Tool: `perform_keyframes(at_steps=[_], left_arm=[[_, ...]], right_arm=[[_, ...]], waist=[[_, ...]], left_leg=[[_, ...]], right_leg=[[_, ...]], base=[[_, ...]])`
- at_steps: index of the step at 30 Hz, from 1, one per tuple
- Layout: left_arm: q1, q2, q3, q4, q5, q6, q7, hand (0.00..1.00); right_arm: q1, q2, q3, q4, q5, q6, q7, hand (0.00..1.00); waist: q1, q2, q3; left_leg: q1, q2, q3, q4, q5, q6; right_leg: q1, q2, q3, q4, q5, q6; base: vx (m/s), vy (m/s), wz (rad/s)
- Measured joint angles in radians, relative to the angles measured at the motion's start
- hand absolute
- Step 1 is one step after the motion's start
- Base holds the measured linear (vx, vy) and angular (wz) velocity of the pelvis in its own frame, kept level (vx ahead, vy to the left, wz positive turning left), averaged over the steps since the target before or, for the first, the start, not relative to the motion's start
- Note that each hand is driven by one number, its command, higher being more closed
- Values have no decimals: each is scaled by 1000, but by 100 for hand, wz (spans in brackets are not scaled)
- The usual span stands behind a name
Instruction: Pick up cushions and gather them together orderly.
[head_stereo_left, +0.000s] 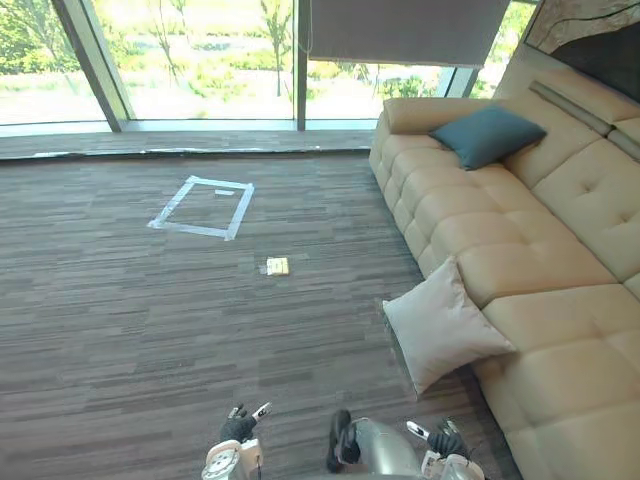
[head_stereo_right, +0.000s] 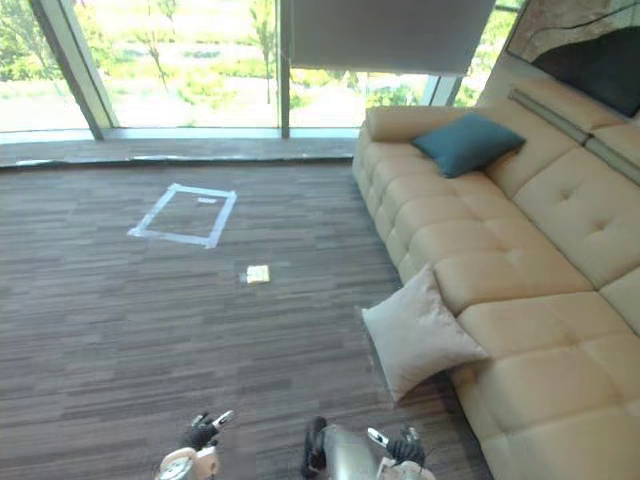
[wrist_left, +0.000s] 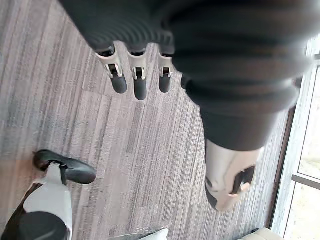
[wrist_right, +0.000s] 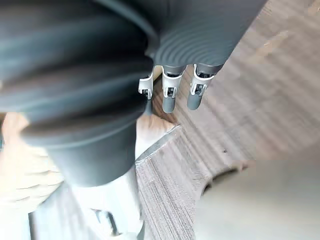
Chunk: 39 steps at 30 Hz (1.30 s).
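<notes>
The tan sofa (head_stereo_left: 560, 260) runs along the right side of the room. Its seat is bare except for a blue cushion (head_stereo_left: 487, 135) at the far end, which lies tilted against the backrest. The striped carpet (head_stereo_left: 120, 320) covers the rest of the floor up to the tall window (head_stereo_left: 200, 50).

A pale cushion (head_stereo_left: 440, 325) stands on the carpet on its lower edge and leans against the sofa's front, close to the robot's right side. It is well apart from the blue one. A square of light tape (head_stereo_left: 203, 207) marks the carpet further out, with a small yellowish pad (head_stereo_left: 278, 266) lying between it and the robot.

The left hand (head_stereo_left: 238, 428) and right hand (head_stereo_left: 445, 440) hang low at the bottom of the head views. Each wrist view shows fingers relaxed and nearly straight, with nothing in them.

This looks like the approach before the first pick, since neither cushion is gathered. The next move probably calls for turning towards the pale cushion, reaching down, and closing a hand on each side of it, because it is soft and bulky. A tidy spot beside the blue cushion seems the natural place for it.
</notes>
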Motion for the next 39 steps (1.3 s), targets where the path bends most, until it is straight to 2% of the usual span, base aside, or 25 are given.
perform_keyframes(at_steps=[1, 3, 4, 6, 7, 10, 12, 14, 15, 16, 17, 18, 19, 20, 21, 23, 24, 26, 29, 30, 32, 35, 37, 38, 39], left_arm=[[0, -16, 1, -1, 7, 0, -2, 0], [-25, -31, 17, 4, 21, 1, -5, 0], [-16, -32, 45, 3, 32, 2, -16, 0], [-3, -24, 68, -31, 33, -1, -16, 0], [3, -8, 66, -46, 33, -2, -16, 0], [15, 2, 57, -71, 32, -5, -17, 0], [12, -6, 56, -81, 29, -20, -16, 0], [11, -8, 53, -79, 20, -32, -15, 0], [11, -8, 52, -78, 16, -33, -15, 0], [12, -4, 45, -70, 7, -37, -15, 0], [22, -1, 27, -56, 1, -40, -16, 0], [20, 26, 28, -47, 1, -40, -15, 0], [22, 35, 28, -43, 1, -40, -15, 0], [25, 58, 28, -30, 2, -40, -15, 0], [25, 63, 28, -27, 2, -39, -14, 0], [24, 63, 29, -21, 3, -38, -8, 0], [24, 61, 28, -7, 2, -30, 5, 0], [33, 56, 17, 13, 2, -20, 8, 0], [33, 62, -15, 38, 2, -20, 6, 0], [32, 64, -19, 42, 2, -20, 6, 0], [30, 76, -33, 51, 3, -20, 4, 0], [28, 48, -34, 62, 3, -21, 2, 0], [33, 42, -9, 34, 2, -21, 2, 0], [37, 33, 10, 12, 0, -21, 3, 0], [42, 19, 10, -3, -1, -22, 4, 0]], right_arm=[[-3, -6, 5, 2, 0, 1, 0, 0], [-5, -13, 3, 1, 0, 3, 2, 0], [-6, -21, 7, 2, 1, 10, 2, 0], [-11, -17, 16, 13, 3, 17, 1, 0], [-23, -13, 30, 35, 3, 20, 2, 0], [-24, -3, 42, 36, 5, 19, 1, 0], [-24, -1, 33, 35, 5, 20, -2, 0], [-23, -1, 32, 36, 5, 20, -6, 0], [-22, -1, 32, 36, 4, 19, -8, 0], [-20, -2, 32, 36, 4, 19, -10, 0], [-5, -9, 32, 30, 3, 19, -10, 0], [1, 4, 43, 35, 2, 21, -11, 0], [3, 14, 48, 35, 2, 21, -11, 0], [5, 40, 56, 30, 1, 18, -9, 0], [3, 45, 64, 29, 1, 17, -9, 0], [-9, 46, 76, 30, 0, 15, -8, 0], [-23, 47, 90, 33, -1, 15, -7, 0], [-35, 47, 112, 39, -14, 15, -7, 0], [-42, 42, 112, 47, -38, 8, -7, 0], [-44, 42, 110, 46, -38, 7, -7, 0], [-44, 42, 93, 47, -37, -1, -7, 0], [-49, 19, 63, 68, -38, -2, -2, 0], [-47, 12, 60, 67, -37, -1, -1, 0], [-44, 4, 66, 65, -36, -1, -1, 0], [-41, -3, 67, 67, -36, 0, -2, 0]], waist=[[-13, 6, -7], [-21, 31, 8], [-13, 48, 20], [0, 37, 36], [8, 17, 41], [20, 2, 41], [43, 4, 42], [46, 3, 41], [46, 4, 41], [46, 7, 39], [45, 30, 20], [45, -2, 15], [46, -10, 10], [46, -47, -11], [47, -55, -16], [54, -50, -14], [57, -35, -9], [57, -9, -17], [54, -1, -20], [52, -1, -20], [40, -11, -21], [44, 23, -23], [42, 22, -15], [45, 36, -6], [52, 42, -4]], left_leg=[[-28, 7, -12, 60, 22, -17], [-126, 49, -50, 320, 99, -4], [-245, 100, -95, 622, 253, -2], [-364, 142, -96, 878, 218, 23], [-425, 146, -95, 901, 188, 32], [-548, 140, -98, 773, 122, 54], [-627, 61, -219, 525, 87, 36], [-659, -22, -392, 370, 106, 3], [-660, -32, -422, 348, 112, -1], [-655, -38, -458, 314, 133, 16], [-634, -16, -463, 280, 204, 38], [-622, -16, -407, 326, 173, 9], [-617, -18, -387, 327, 164, 14], [-601, -7, -310, 324, 143, 36], [-587, 6, -266, 321, 135, 49], [-525, 32, -183, 278, 122, 70], [-460, 48, -124, 212, 119, 73], [-372, 80, -21, 116, 126, 63], [-296, 93, 89, 37, 139, 42], [-288, 95, 103, 31, 141, 38], [-277, 89, 112, 27, 147, 25], [-262, 140, 106, 71, 160, 3], [-346, 198, 67, 285, 163, 10], [-409, 248, 25, 468, 189, 46], [-443, 270, -5, 566, 193, 47]], right_leg=[[7, -3, -8, 7, -38, 7], [68, 15, -16, -13, -84, 10], [168, 48, 11, -75, -103, 3], [309, 85, 78, -150, -124, -13], [374, 85, 118, -181, -134, -16], [463, 85, 217, -236, -150, 1], [510, 65, 333, -235, -193, 32], [526, 52, 419, -217, -245, 56], [527, 52, 437, -206, -259, 64], [532, 56, 476, -181, -291, 80], [546, 76, 535, -148, -333, 103], [546, 62, 593, -97, -370, 121], [536, 54, 606, -76, -371, 124], [486, 36, 631, 11, -364, 136], [455, 23, 609, 53, -350, 161], [405, -37, 452, 83, -337, 207], [372, -110, 247, 87, -342, 217], [338, -166, 16, 44, -341, 214], [296, -193, -130, -44, -290, 219], [287, -196, -149, -59, -273, 213], [280, -187, -123, -122, -145, 200], [330, -140, -127, -152, -160, 176], [363, -116, -134, -168, -171, 158], [402, -90, -124, -184, -182, 141], [427, -76, -108, -187, -197, 132]], base=[[873, -125, 28], [596, -122, 12], [487, -66, -36], [619, -64, -86], [508, -43, -104], [410, 17, -112], [452, 182, -140], [430, 252, -118], [461, 303, -105], [520, 338, -114], [658, 440, -143], [558, 375, -123], [580, 420, -129], [418, 315, -122], [425, 357, -162], [212, 240, -140], [146, 240, -143], [103, 209, -166], [76, 40, -111], [92, -68, -70], [129, -151, -21], [161, -245, -3], [99, -258, -4], [67, -193, -35], [61, -158, -43]])
